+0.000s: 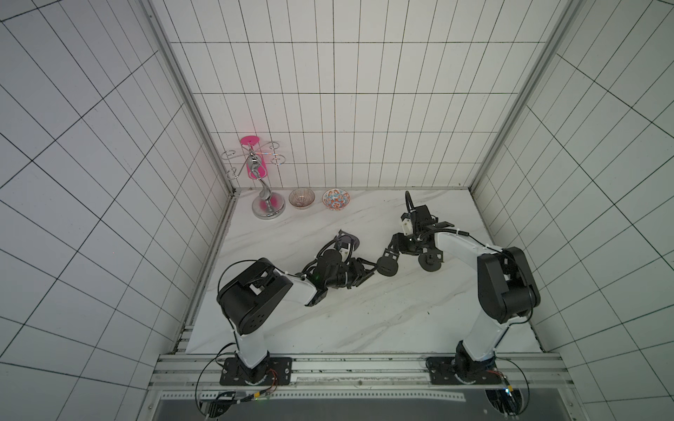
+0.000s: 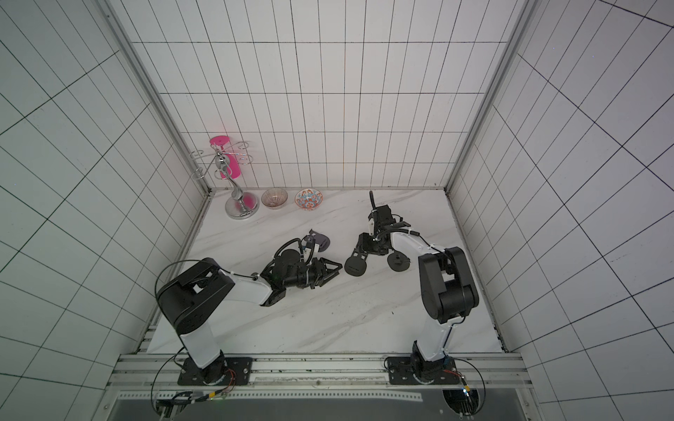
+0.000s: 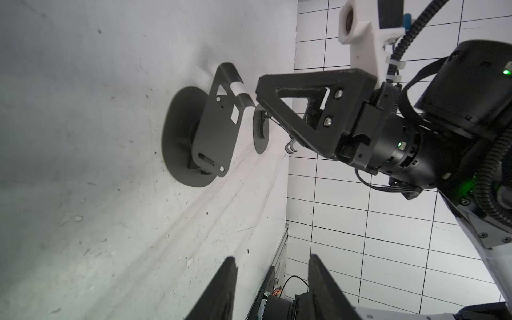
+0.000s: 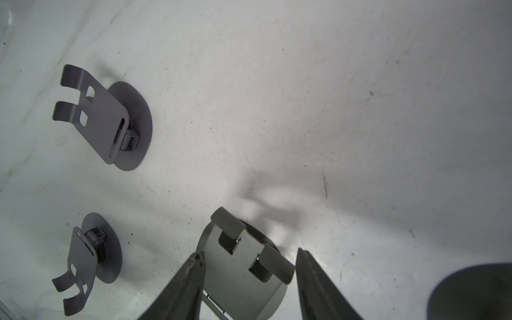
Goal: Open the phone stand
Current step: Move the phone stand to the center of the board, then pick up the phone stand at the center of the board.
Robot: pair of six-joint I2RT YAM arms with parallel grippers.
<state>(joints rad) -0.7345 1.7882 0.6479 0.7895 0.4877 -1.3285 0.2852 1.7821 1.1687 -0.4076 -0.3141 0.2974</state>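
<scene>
Only the right wrist view shows right tool (image 4: pixel 249 252) wide astride phone stand (image 4: pixel 237 279) | left tool (image 3: pixel 273 257) partly open, empty

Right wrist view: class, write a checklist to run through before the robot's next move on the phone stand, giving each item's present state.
1. Right gripper straddles the phone stand: ok.
2. Its fingers firmly touching the stand: cannot tell.
3. Stand's base flat on the table: ok.
4. Left gripper open, holding nothing: ok.
5. Nearest other stand clear of the fingers: ok.
</scene>
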